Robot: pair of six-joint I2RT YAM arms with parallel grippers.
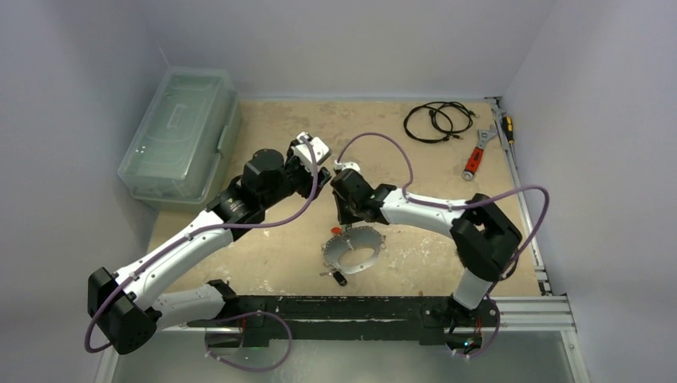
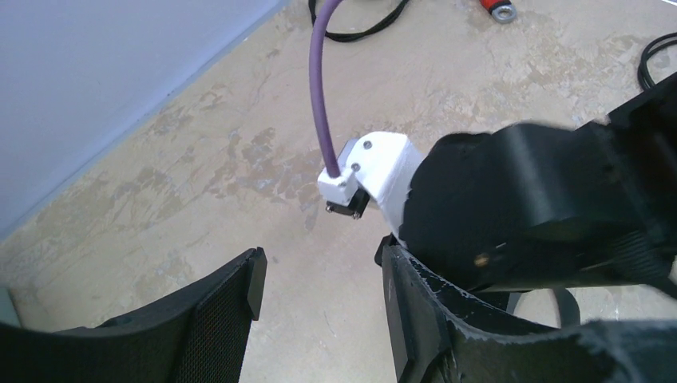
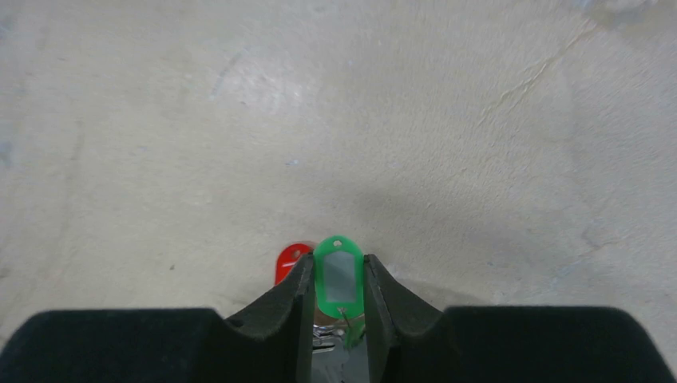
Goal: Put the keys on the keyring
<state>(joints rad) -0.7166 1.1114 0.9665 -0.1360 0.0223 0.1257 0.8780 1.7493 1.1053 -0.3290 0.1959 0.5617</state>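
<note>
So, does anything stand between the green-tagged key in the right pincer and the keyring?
Nothing visible does. The right pincer is shut on the green tag, by the far rim of the keyring. The red tag lies beside it, not across the way; the left pincer stands open, off to the side.

We see bare table [image 1: 275, 257] left and right of the keyring [image 1: 354, 254]. Over its far rim the right gripper [image 3: 338, 265] holds the green-tagged key, the left gripper [image 2: 319, 267] close behind it. A plastic box [image 1: 180, 136] blocks the far left corner; cables [image 1: 435, 121] and a wrench [image 1: 477, 155] lie far right.
</note>
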